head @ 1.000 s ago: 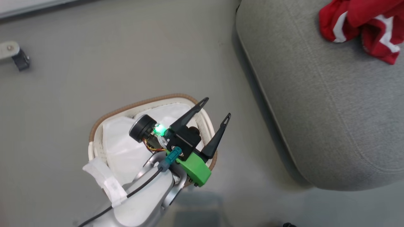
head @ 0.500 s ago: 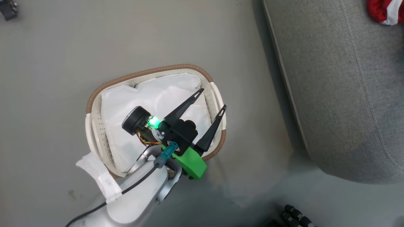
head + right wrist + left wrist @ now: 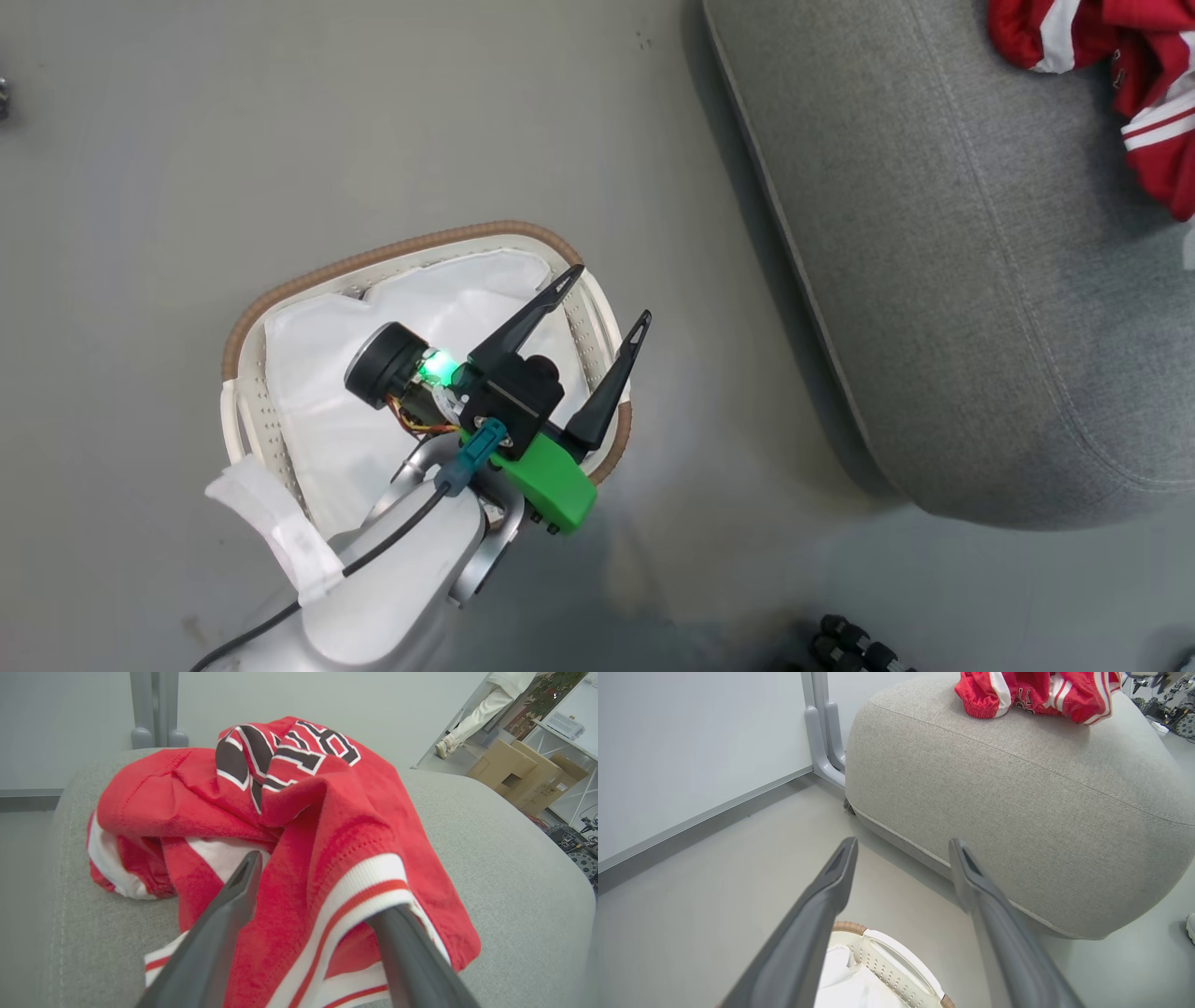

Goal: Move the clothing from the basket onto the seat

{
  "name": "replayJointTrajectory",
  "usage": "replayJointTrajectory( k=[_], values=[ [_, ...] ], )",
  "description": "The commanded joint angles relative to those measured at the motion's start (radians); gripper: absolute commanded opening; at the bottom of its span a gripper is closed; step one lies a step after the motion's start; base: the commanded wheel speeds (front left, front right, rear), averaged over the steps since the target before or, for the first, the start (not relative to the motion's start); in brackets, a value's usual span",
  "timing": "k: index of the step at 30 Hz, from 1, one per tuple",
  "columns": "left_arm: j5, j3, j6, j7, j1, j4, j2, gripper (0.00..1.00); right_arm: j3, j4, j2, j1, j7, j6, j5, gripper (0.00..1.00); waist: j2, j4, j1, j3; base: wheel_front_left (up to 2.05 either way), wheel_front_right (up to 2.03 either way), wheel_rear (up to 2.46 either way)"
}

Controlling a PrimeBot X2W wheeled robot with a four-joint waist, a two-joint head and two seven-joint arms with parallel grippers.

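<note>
Red Bulls clothing [image 3: 299, 812] lay heaped on the grey seat [image 3: 490, 858]; right gripper [image 3: 315, 886] jaws stood spread, hem draped over one finger [image 3: 411, 961], liable to snag on withdrawal; left gripper [image 3: 608, 297] hung released above the basket [image 3: 373, 261].

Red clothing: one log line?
red striped jerseys on grey woven seat; white perforated basket: liner showing; left gripper open; right gripper open
</note>
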Motion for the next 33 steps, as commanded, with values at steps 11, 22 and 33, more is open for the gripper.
replayJointTrajectory(
  k=[11, 22, 33],
  values=[
    [-0.056, 0.045, 0.008, -0.042, 0.058, 0.041, -0.026, 1.0, 0.036, -0.119, 0.062, 0.177, -0.005, -0.001, 0.018, 1.0, -0.0001, 0.004, 0.0, -0.157, 0.0, 0.0, 0.0],
    [-0.069, 0.16, 0.006, -0.049, 0.154, 0.039, -0.085, 1.0, 0.126, -0.175, 0.046, 0.198, -0.005, -0.001, 0.035, 1.0, -0.0001, 0.104, 0.0, -0.312, 0.0, 0.0, 0.0],
    [-0.025, 0.374, 0.009, -0.049, 0.325, 0.003, -0.113, 1.0, 0.156, -0.24, 0.127, 0.294, -0.005, -0.001, 0.052, 1.0, -0.0001, 0.25, 0.0, -0.421, 0.0, 0.0, 0.0]
  ],
)
